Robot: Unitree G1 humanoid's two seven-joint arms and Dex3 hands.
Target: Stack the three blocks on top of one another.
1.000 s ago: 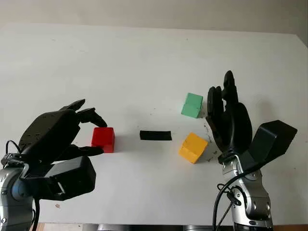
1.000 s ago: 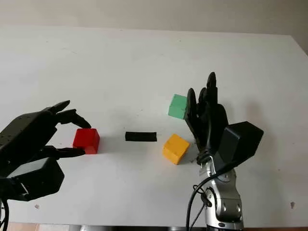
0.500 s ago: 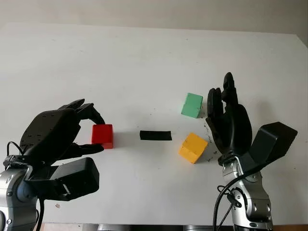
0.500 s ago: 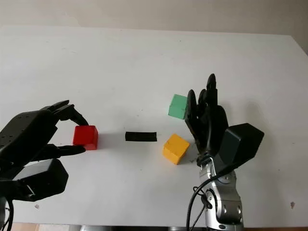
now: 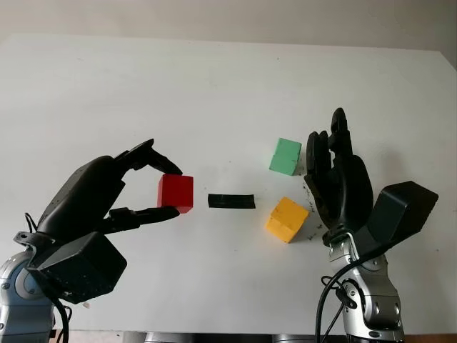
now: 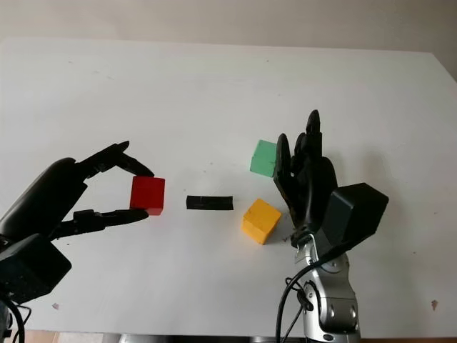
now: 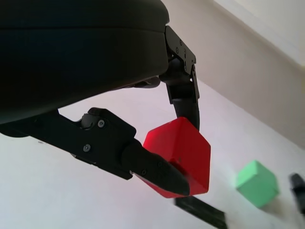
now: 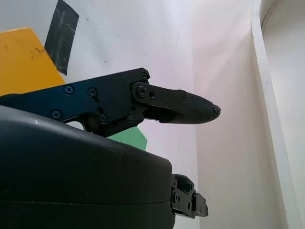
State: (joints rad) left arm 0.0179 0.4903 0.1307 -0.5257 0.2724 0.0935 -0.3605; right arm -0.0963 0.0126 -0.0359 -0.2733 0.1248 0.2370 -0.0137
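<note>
**Red block pinched in the left hand, two blocks on the table**

At the left, the black three-finger left hand grips the small red cube block: one finger presses its upper edge and another presses its lower face, so the cube is clamped between them. From the left wrist view the red cube appears to be clear of the white table, though contact cannot be ruled out.

Just right of the red cube, a short strip of black tape lies flat on the table surface. Further right sits the yellow cube block, turned at an angle, and beyond it, a little farther back, the green cube block. The two are near each other but apart.

At the right, the black right hand stands upright just beside the yellow and green cubes, open, holding nothing.
</note>
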